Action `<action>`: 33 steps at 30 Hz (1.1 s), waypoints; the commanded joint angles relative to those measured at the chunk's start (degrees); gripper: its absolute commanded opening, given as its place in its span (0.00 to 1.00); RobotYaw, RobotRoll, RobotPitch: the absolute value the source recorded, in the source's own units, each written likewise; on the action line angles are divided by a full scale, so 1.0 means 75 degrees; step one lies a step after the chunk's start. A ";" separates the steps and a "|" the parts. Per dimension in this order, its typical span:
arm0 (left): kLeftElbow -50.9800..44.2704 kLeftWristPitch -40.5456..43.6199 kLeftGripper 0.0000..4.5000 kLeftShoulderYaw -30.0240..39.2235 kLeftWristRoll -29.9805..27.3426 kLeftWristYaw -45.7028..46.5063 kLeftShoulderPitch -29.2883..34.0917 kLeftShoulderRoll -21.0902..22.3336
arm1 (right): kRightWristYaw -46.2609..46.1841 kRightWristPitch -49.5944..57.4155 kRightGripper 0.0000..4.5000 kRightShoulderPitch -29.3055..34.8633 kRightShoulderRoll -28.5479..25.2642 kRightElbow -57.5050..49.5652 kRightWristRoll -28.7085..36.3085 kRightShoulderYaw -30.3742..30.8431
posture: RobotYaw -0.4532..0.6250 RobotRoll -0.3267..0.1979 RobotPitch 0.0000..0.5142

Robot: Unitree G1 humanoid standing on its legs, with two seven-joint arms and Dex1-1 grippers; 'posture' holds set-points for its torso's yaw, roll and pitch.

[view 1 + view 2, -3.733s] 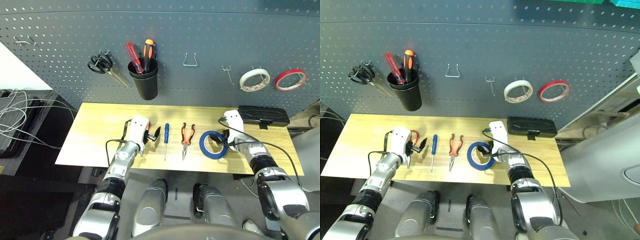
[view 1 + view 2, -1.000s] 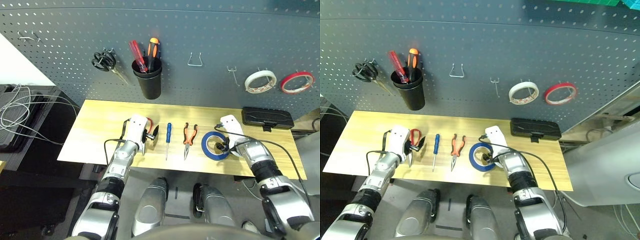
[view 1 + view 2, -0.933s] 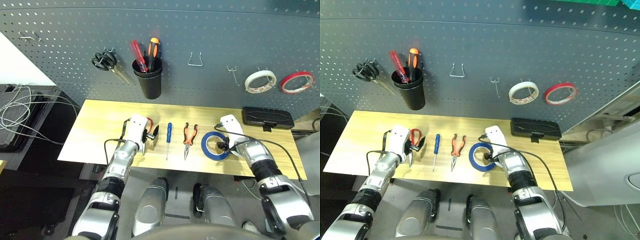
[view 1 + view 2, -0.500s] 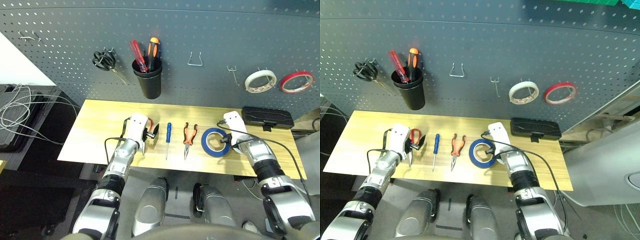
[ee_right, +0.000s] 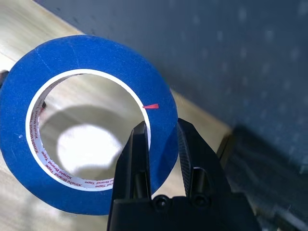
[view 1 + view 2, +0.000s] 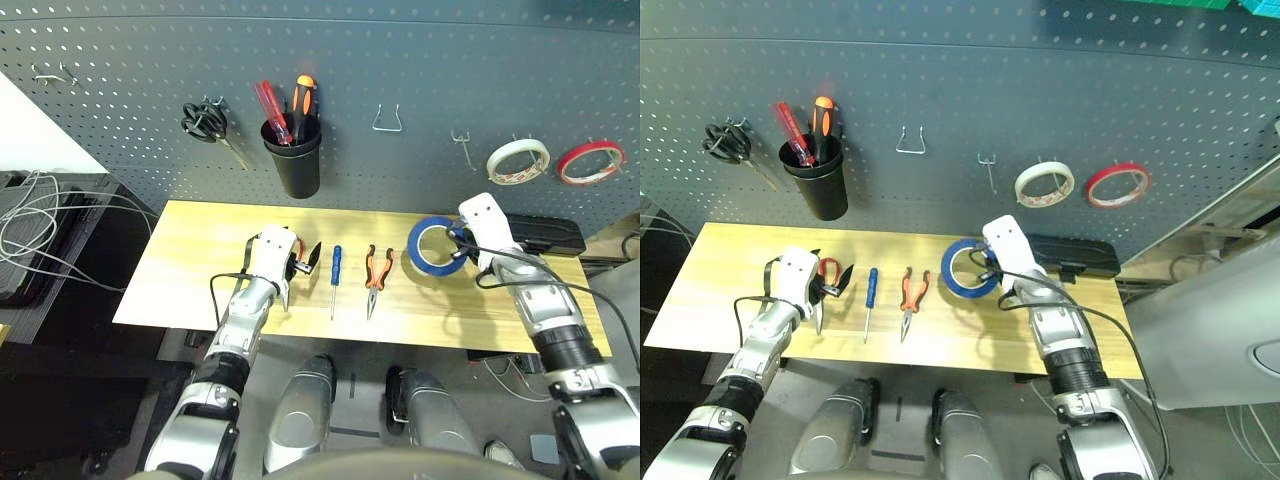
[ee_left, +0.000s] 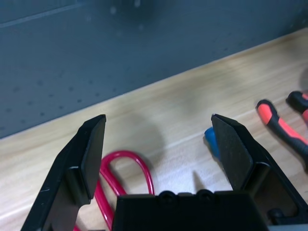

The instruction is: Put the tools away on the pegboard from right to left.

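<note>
- Pinching the wall of the blue tape ring (image 6: 435, 246), the right gripper (image 5: 160, 132) had one finger inside the hoop and the other on its outer face; the ring was tilted, clear of the table (image 6: 200, 280), above the far edge towards the right end.
- Spread wide, the left gripper (image 7: 159, 144) hovered low over the left half of the table with nothing between its fingers (image 7: 91, 149).
- Red-handled scissors (image 6: 829, 270) lay on the table at the left gripper, one red loop just below its fingers in the left wrist view.
- Next along to the right lay the slim blue-handled screwdriver (image 6: 334, 278), then the small orange-and-black-handled pliers (image 6: 375, 278), both flat on the table and apart from each other.
- Behind the table stood the pegboard (image 6: 420, 80), carrying a black cup (image 6: 293, 165) with two tools in it, black-handled scissors (image 6: 205, 122) on a hook to its left, and a white tape roll (image 6: 517, 160) and a red tape roll (image 6: 585, 160) towards its right edge.
- A black case (image 6: 555, 233) lay at the table's far right corner.
</note>
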 commanded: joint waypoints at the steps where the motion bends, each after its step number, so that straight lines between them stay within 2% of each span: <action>1: -0.0036 -0.0110 1.00 0.0010 -0.0011 -0.0064 0.0093 -0.0018 | -0.0013 -0.0766 0.16 0.0295 -0.0149 -0.0145 -0.0223 0.0115 | 0.51 0.62 0.37; 15: -0.0285 -0.0457 1.00 -0.0052 -0.0152 -0.0391 0.0118 -0.0130 | -0.0812 -0.2974 0.16 0.1523 -0.0525 -0.1206 -0.0526 -0.0506 | 0.49 0.62 0.34; 33: -0.0192 -0.0588 1.00 -0.0062 -0.0092 -0.0443 -0.0047 -0.0151 | -0.1193 -0.5009 0.16 0.1311 -0.0398 -0.1484 -0.0466 -0.0970 | 0.49 0.62 0.34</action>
